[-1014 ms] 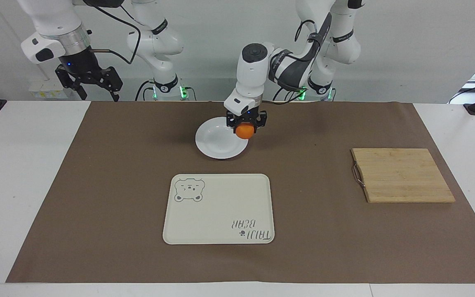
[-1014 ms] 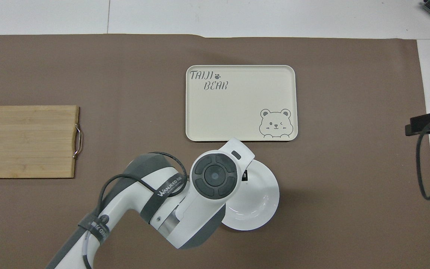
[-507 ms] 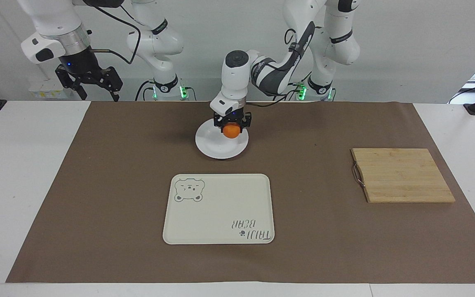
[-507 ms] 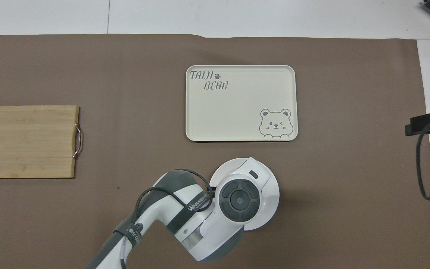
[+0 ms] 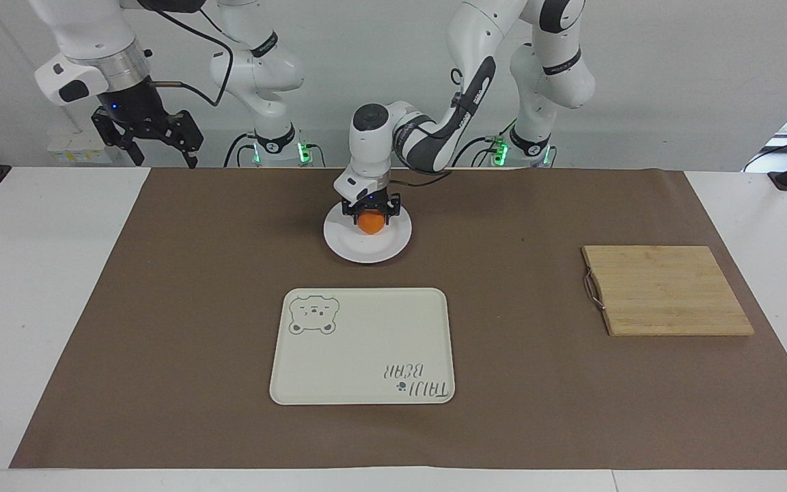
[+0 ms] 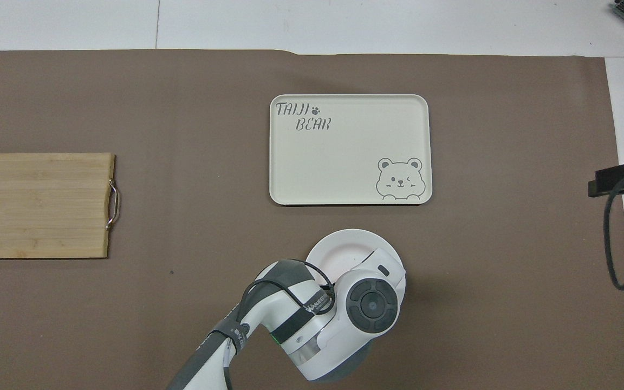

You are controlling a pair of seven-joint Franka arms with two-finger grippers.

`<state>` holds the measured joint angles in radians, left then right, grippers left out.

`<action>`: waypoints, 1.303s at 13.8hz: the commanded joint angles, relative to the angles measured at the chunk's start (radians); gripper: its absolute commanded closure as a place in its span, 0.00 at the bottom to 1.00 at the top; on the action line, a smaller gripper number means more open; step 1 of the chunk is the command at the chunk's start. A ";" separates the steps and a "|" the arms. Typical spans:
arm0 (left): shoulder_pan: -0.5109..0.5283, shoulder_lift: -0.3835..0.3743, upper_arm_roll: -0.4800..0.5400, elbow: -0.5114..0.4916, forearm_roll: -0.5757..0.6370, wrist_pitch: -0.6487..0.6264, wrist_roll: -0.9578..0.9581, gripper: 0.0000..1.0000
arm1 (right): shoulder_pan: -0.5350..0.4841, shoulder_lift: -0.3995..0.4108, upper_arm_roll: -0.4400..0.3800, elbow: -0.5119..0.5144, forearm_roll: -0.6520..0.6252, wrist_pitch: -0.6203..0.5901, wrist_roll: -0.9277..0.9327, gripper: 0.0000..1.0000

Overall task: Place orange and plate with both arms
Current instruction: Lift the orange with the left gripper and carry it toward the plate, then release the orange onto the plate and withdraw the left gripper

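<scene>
Facing view shows my left hand (image 5: 369,213) letting go of the small round bright-orange orange (image 5: 370,223) low over the round glossy white plate (image 5: 367,249); my right hand (image 5: 148,140) waits spread wide, off the worktop's brown mat.

Small round bright-orange fruit (image 5: 370,223) sat low over glossy white round shallow plate (image 5: 367,249), plate flat on table, nearer robots than the tray.
</scene>
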<state>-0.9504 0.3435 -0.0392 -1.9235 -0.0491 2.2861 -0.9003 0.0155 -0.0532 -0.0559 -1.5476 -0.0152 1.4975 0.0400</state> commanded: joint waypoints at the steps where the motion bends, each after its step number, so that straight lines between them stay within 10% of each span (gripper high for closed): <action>1: -0.016 -0.021 0.021 -0.005 0.006 0.006 -0.012 0.00 | 0.004 -0.016 -0.007 -0.020 -0.006 0.010 -0.015 0.00; 18: 0.559 -0.216 0.027 0.106 -0.009 -0.290 0.561 0.00 | 0.000 -0.017 -0.002 -0.072 0.142 0.075 0.060 0.00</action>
<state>-0.4513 0.1672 -0.0005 -1.8147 -0.0484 2.0463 -0.4161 0.0211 -0.0533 -0.0608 -1.5608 0.0716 1.5153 0.0641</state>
